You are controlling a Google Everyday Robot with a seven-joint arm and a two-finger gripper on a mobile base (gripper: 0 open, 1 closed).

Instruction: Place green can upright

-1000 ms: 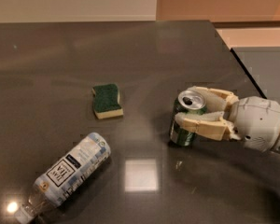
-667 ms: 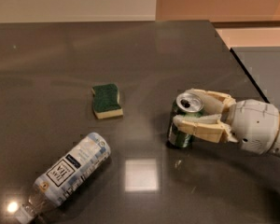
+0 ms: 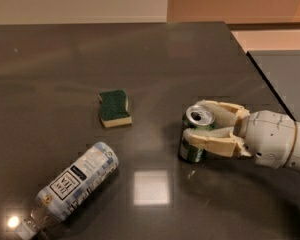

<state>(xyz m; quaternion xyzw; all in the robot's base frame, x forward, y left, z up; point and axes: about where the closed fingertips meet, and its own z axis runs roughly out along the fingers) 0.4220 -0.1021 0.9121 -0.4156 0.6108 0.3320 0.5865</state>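
My end effector [image 3: 194, 126] is on the right side of the tabletop [image 3: 65, 59], and it reaches in from the right. Its two fingers are opening around the green can [image 3: 192, 153], one on the far side and one on the near side, so the can sits right between them. The can is not off to any side of me; it is between my fingers. Its long way runs up and down. The shiny top with the pull tab points up, and the bottom looks like it is down on the tabletop or just about touching it. It may lean a tiny bit, but I cannot say for sure. I think the job is almost done. What matters next is that the can stands flat on its bottom as I let go. If I pull back to the right, I should go straight so I do not bump it. The sponge [image 3: 114, 107] and the lying bottle [image 3: 75, 181] are well apart on the left.
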